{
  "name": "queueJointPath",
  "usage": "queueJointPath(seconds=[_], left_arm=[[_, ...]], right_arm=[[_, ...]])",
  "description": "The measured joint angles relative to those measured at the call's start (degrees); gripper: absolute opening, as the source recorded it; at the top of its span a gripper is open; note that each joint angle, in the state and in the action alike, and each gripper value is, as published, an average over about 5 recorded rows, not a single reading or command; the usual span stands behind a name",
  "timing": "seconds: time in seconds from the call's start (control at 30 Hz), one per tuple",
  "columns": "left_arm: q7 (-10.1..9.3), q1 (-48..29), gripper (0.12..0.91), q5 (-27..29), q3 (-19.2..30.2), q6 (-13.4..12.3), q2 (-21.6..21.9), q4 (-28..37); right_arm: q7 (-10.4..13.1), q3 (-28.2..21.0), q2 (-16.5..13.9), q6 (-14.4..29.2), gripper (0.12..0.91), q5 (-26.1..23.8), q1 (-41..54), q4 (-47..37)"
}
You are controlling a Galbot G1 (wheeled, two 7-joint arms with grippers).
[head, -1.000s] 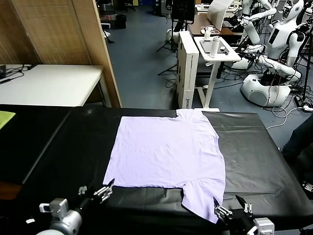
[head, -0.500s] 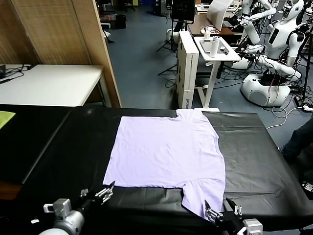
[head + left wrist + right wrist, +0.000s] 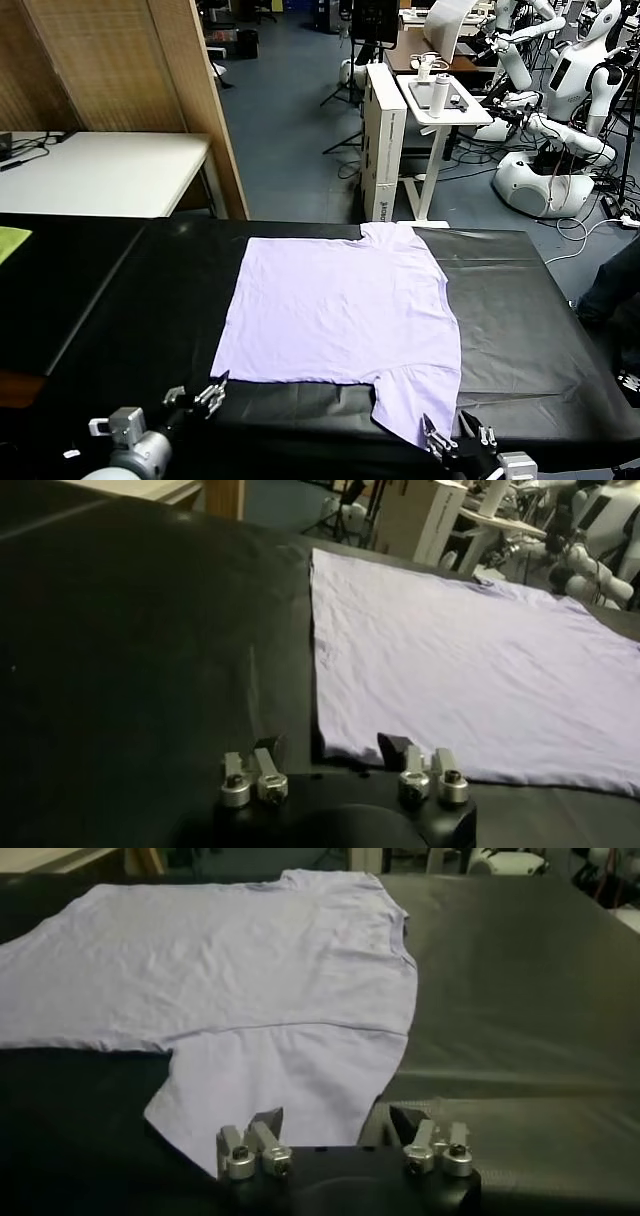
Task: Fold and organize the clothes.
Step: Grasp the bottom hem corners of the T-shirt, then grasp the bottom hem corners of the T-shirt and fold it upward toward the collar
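The clothes are one lavender T-shirt (image 3: 340, 310) spread flat on the black table (image 3: 120, 300), with one sleeve toward the near edge. My left gripper (image 3: 205, 392) is at the shirt's near left hem corner. In the left wrist view the shirt (image 3: 460, 660) has that corner lying between the open fingers of the left gripper (image 3: 332, 748). My right gripper (image 3: 445, 435) sits at the near sleeve's tip. In the right wrist view the sleeve's edge of the shirt (image 3: 250, 978) lies between the open fingers of the right gripper (image 3: 337, 1118).
A yellow-green cloth (image 3: 10, 240) lies at the table's far left edge. A white table (image 3: 100, 170) and a wooden partition (image 3: 120, 60) stand behind on the left. A white cart (image 3: 440, 100) and other robots (image 3: 560, 120) stand at the back right.
My right gripper has dropped slightly at the sleeve tip. The left gripper has dropped slightly at the hem corner. Both pairs of fingers stand a little narrower.
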Motion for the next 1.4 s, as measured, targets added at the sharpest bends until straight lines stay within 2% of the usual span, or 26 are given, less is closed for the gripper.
queueJointPath(seconds=[0.13, 0.2, 0.27, 0.4, 0.5, 0.7, 0.93, 1.17, 1.4], left_arm=[[0.03, 0.16, 0.601, 0.02, 0.00, -0.05, 0.02, 0.15], [0.06, 0.35, 0.511, 0.04, 0.00, -0.05, 0.04, 0.13], [0.11, 0.51, 0.413, 0.10, 0.02, -0.02, 0.04, 0.08], [0.36, 0.79, 0.214, 0.59, 0.17, 0.11, 0.04, -0.08], [0.41, 1.13, 0.153, 1.33, 0.27, 0.22, 0.04, -0.48], [-0.12, 3.01, 0.149, 2.78, -0.16, 0.31, -0.01, -2.24], [-1.12, 7.43, 0.149, 2.95, -1.91, -0.15, 0.74, -5.59], [-0.66, 8.16, 0.149, 2.26, -1.97, -0.66, -0.46, -7.43], [-0.01, 2.84, 0.149, 0.55, -1.82, -1.51, -1.94, -5.84]], right_arm=[[-0.04, 0.09, -0.01, 0.00, 0.322, 0.04, -0.01, 0.05], [-0.07, 0.21, -0.03, 0.00, 0.213, 0.06, -0.13, 0.25], [-0.06, 0.40, -0.03, -0.02, 0.155, 0.07, -0.37, 0.62], [0.40, 1.02, 0.14, -0.55, 0.138, 0.18, -1.30, 1.82], [1.08, 1.66, 0.25, -1.87, 0.138, 0.15, -2.61, 3.42], [1.36, 3.25, 0.03, -3.18, 0.138, 0.25, -5.35, 5.94], [-0.74, 5.03, -0.54, 0.19, 0.138, 2.16, -4.06, 6.45], [-1.35, 5.80, -2.69, 1.08, 0.138, 5.88, 2.77, 3.90], [-1.04, 4.84, -5.39, 0.80, 0.138, 9.17, 11.94, -1.52]])
